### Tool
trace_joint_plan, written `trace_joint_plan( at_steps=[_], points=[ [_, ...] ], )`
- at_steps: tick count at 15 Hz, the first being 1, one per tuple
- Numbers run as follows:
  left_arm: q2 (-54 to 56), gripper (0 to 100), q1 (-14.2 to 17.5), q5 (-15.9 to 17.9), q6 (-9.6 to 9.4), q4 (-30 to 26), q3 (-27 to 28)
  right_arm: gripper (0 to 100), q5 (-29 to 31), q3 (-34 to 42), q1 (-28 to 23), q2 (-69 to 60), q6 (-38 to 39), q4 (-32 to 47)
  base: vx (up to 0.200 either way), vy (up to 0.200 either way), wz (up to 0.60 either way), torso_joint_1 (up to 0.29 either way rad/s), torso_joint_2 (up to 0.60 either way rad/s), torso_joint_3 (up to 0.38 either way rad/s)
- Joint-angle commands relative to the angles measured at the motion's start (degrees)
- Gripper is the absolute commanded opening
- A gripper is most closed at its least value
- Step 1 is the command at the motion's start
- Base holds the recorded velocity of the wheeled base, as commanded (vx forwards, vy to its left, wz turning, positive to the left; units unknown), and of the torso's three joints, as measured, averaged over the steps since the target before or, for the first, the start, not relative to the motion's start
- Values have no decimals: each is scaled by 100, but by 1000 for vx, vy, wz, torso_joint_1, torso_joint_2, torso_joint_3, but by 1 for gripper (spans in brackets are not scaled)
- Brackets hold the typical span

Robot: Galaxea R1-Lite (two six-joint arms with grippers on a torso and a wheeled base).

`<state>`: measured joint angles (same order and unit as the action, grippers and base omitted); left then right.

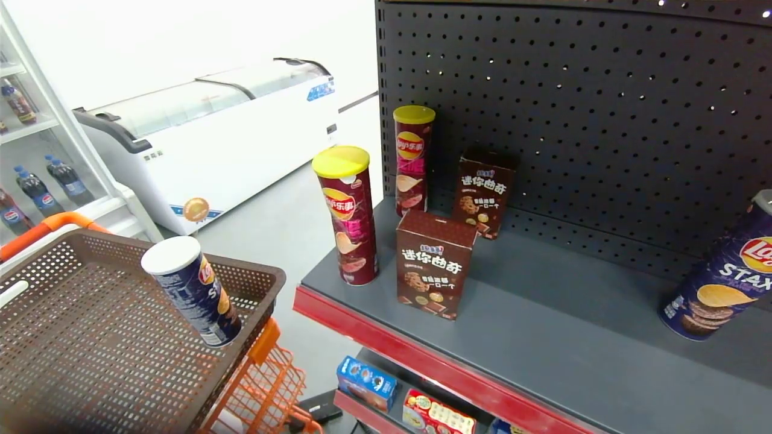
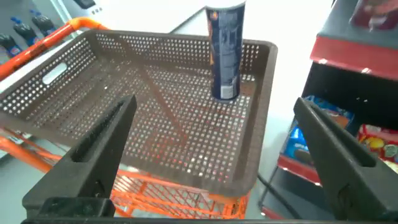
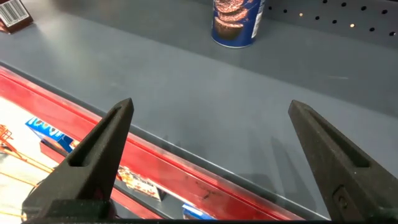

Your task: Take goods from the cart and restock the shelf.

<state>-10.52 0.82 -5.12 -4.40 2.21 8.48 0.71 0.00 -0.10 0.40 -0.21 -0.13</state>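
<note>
And there was the grey metal shelf with its red front edge (image 1: 543, 337), backed by black pegboard (image 1: 603, 108). To its left sat the brown perforated plastic basket (image 1: 90, 355), riding on top of the orange wire cart (image 1: 271, 386).

The left pincer (image 2: 214, 104) hung over the basket with its jaws wide apart and nothing between them. The right pincer (image 3: 210, 107) hovered above the shelf's front edge, also spread wide and empty.

Inside the basket, one dark blue chips can with a white lid (image 1: 193, 292) stood near the far corner, by the shelf side. A matching dark blue can (image 1: 721, 280) stood on the shelf at the far right, close to the pegboard.

At the shelf's left end stood two maroon cans with yellow lids, one at the front (image 1: 348, 217) and one at the back (image 1: 411, 163). Just beside them were two brown cookie boxes, again front (image 1: 434, 265) and back (image 1: 484, 193). All four were upright.
</note>
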Motion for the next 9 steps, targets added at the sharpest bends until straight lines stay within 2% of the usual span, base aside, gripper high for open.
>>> trace_joint_plan(
  at_steps=[1, 2, 4, 5, 7, 8, 9],
  points=[
    [-1980, 100, -530, -279, 379, 25, 874, 100, 0, 0, 1, 4, 3, -4, 0, 0, 0, 0, 0, 0],
    [-2226, 100, -372, -279, 379, 25, 883, 100, 0, 0, 1, 4, -6, -4, 0, 0, 0, 0, 0, 0],
    [-3044, 100, -205, -50, 370, 201, 1024, 100, 0, 0, 1, 4, -6, -4, 0, 0, 0, 0, 0, 0],
    [-3606, 100, 208, -24, 299, 562, 1068, 100, 0, 0, 1, 4, 3, -4, 0, 0, 0, 0, 0, 0],
    [-4485, 100, 639, 134, 150, 1054, 1270, 100, 0, 0, 1, 4, -6, -4, 0, 0, 0, 0, 0, 0],
    [-4837, 100, 657, 196, 1, 1133, 1358, 100, 0, 0, 1, 4, -6, -4, 0, 0, 0, 0, 0, 0],
    [-5100, 100, 657, 222, -35, 1309, 1402, 100, 0, 0, 1, 4, -6, -4, 0, 0, 0, 0, 0, 0]
  ],
)
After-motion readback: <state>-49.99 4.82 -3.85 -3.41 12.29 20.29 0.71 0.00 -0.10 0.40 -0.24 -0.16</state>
